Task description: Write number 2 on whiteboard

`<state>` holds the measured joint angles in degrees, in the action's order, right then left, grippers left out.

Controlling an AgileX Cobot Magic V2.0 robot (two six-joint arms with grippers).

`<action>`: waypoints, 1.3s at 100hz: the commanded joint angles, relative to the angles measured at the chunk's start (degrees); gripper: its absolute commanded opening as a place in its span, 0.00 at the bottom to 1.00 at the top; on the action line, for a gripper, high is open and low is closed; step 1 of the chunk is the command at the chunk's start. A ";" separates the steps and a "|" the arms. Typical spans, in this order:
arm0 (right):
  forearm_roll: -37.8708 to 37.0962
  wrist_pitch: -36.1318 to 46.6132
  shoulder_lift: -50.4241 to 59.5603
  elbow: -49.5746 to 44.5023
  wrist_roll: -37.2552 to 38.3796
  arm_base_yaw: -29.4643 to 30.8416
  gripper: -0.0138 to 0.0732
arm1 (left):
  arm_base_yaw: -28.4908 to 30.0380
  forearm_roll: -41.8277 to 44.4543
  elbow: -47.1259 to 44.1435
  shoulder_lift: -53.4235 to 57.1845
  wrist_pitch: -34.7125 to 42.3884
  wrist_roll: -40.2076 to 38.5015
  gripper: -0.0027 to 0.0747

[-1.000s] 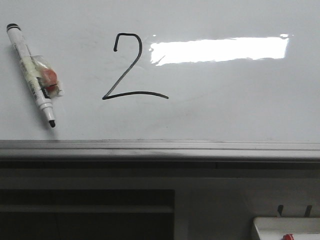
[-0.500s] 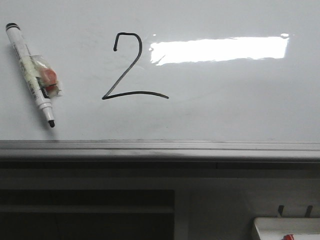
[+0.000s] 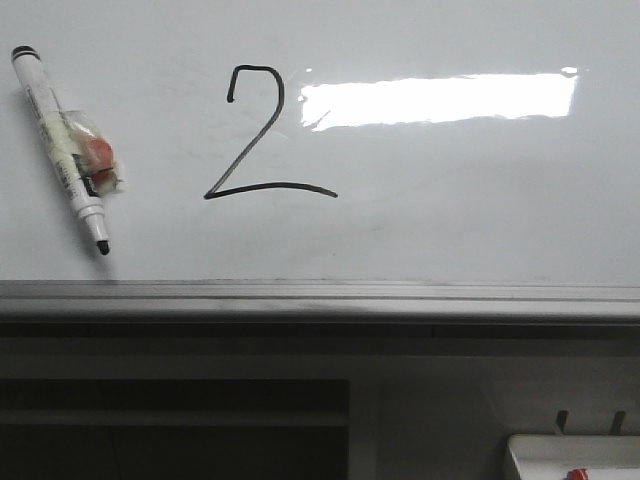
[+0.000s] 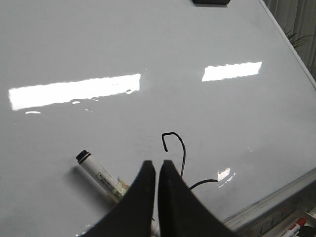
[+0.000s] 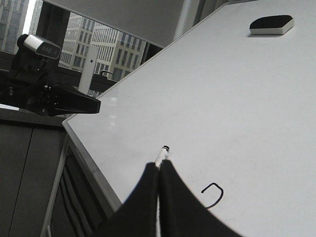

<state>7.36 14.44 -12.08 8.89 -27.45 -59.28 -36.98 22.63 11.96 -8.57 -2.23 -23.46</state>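
Front view: a thin black hand-drawn number 2 (image 3: 262, 135) stands upright on the large glossy white whiteboard (image 3: 450, 210), its long diagonal running from the hooked top at upper right down to the lower left, where a flat base stroke runs off to the right. The digit sits left of centre, just beside a bright rectangular light reflection (image 3: 438, 100). To its left, apart from it, a white marker pen with a black cap end (image 3: 62, 150) lies tilted, tip toward the lower right, with a small clear and red piece (image 3: 97, 160) against its barrel. The grey metal bottom rail (image 3: 320, 298) closes the board below; blank board stretches to the right of the digit. A small white tray (image 3: 572, 455) shows at the lower right corner.

Left wrist view: the left gripper (image 4: 157, 167) hangs over the board, its dark fingers nearly touching, only a sliver between them, holding nothing. The digit's hook and base stroke show just beyond the fingers, the marker to the other side.

Right wrist view: the right gripper (image 5: 158, 169) has its fingers pressed together, empty. The marker's end and the digit's hook lie beyond them; a dark eraser (image 5: 271, 24) rests far up the board.
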 commanded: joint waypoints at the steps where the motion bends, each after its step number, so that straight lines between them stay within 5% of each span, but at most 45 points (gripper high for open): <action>1: -0.56 4.47 -0.41 1.64 -0.57 0.00 0.08 | 1.44 -3.21 1.37 0.04 3.62 3.17 0.01; 15: -0.56 4.47 -0.41 1.64 -0.57 0.00 0.08 | 9.52 -14.82 1.23 1.74 3.72 25.97 0.01; 57: -0.56 4.47 -0.41 1.64 -0.57 0.00 0.08 | 33.02 -23.98 -5.67 3.12 4.04 22.35 0.01; 77: -0.56 4.47 -0.41 1.64 -0.57 0.00 0.08 | 34.31 -23.95 -12.77 9.63 3.81 20.14 0.01; 101: -0.56 4.47 -0.41 1.64 -0.57 0.00 0.08 | 34.45 -23.55 -12.60 10.39 -13.98 20.14 0.01; 130: -0.56 4.47 -0.41 1.64 -0.57 0.00 0.08 | 34.45 -23.55 -12.60 10.39 -13.82 20.14 0.01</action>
<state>7.36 14.44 -11.98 8.89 -27.48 -59.28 -2.89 -0.87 -0.08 0.28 -18.97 -2.65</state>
